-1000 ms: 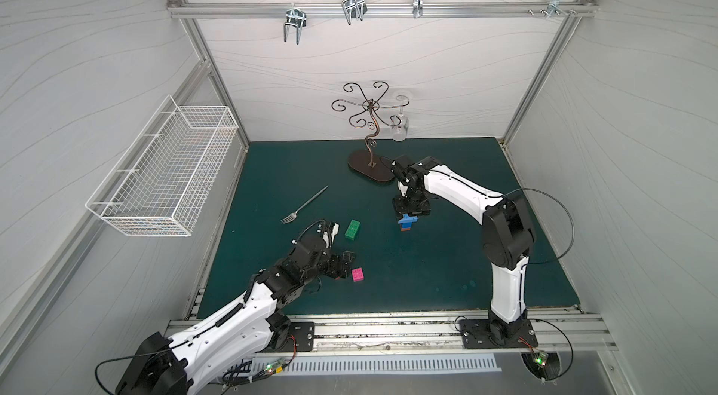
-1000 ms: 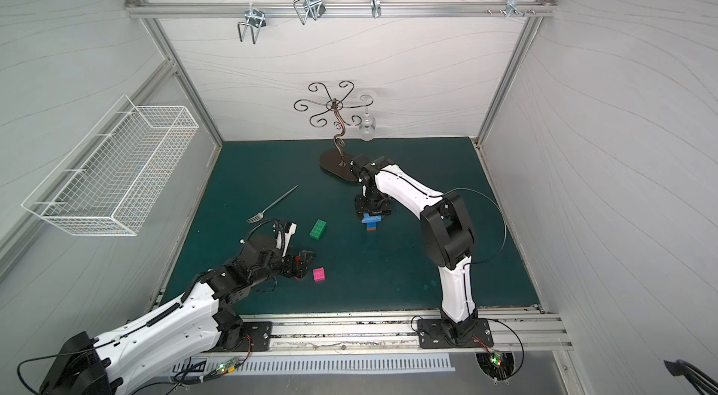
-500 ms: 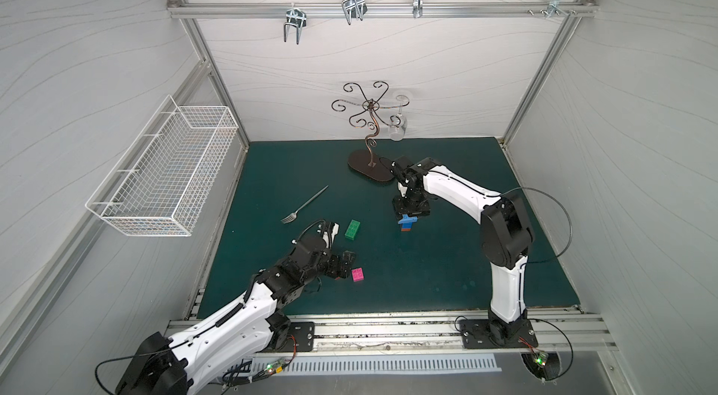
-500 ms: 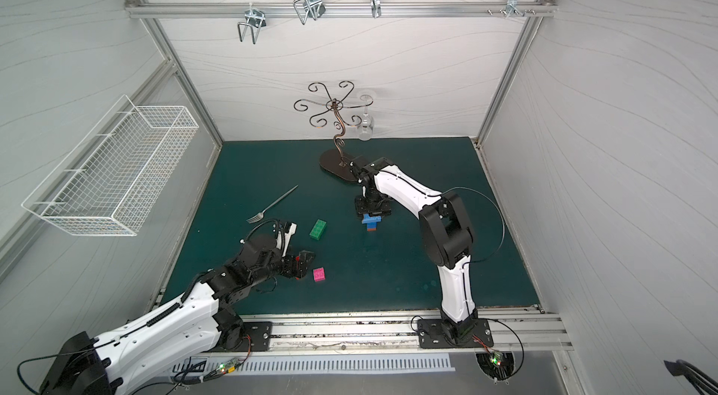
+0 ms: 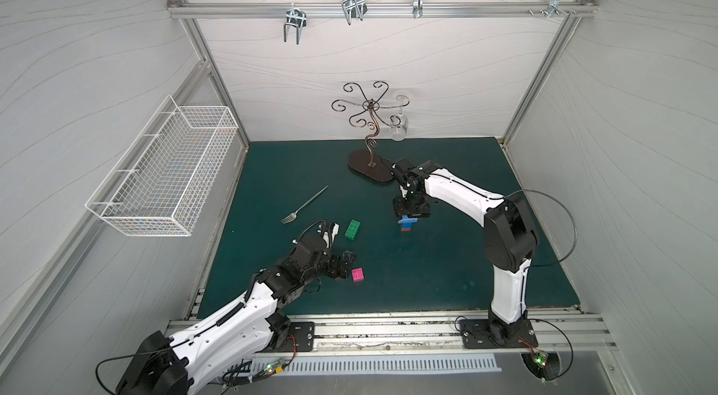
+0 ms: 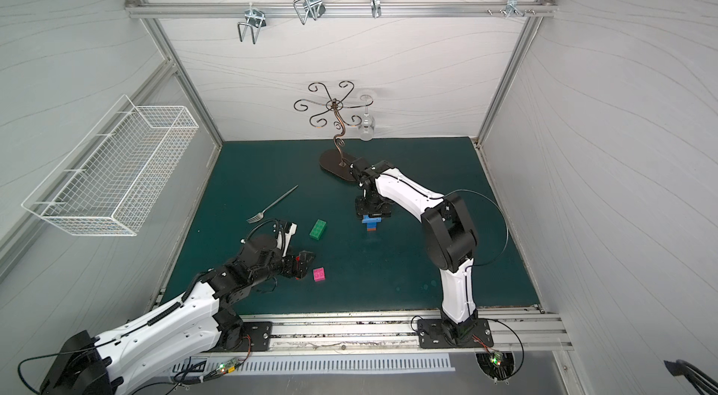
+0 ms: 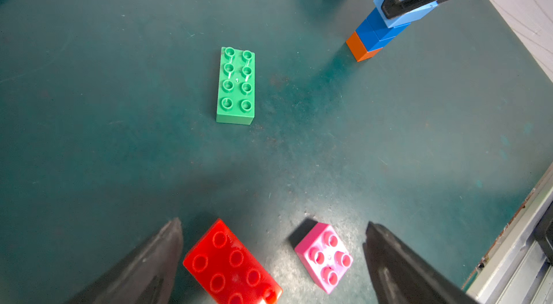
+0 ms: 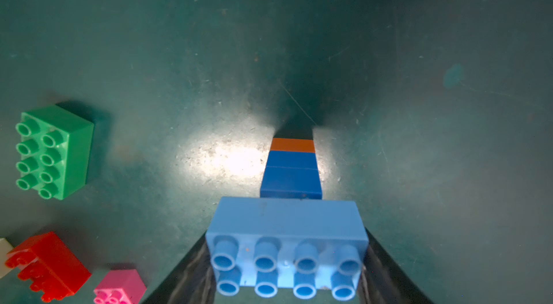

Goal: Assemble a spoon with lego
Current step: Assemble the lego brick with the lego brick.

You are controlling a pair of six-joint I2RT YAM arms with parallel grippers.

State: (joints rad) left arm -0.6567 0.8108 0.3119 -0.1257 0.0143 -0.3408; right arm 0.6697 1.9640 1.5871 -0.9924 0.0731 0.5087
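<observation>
Only a little had shifted over the last second. The right pincer (image 5: 408, 217) stayed clenched on the light blue brick (image 8: 287, 227) topping the spoon stem (image 7: 380, 30), which stood upright on the bench (image 5: 427, 280). The left pincer (image 7: 273, 224) hung released, jaws wide, over the red brick (image 7: 230, 266) and pink brick (image 7: 324, 256) — the green brick (image 7: 236, 85) lay apart. The spoon's head was still unbuilt, so this looked like a pause.
</observation>
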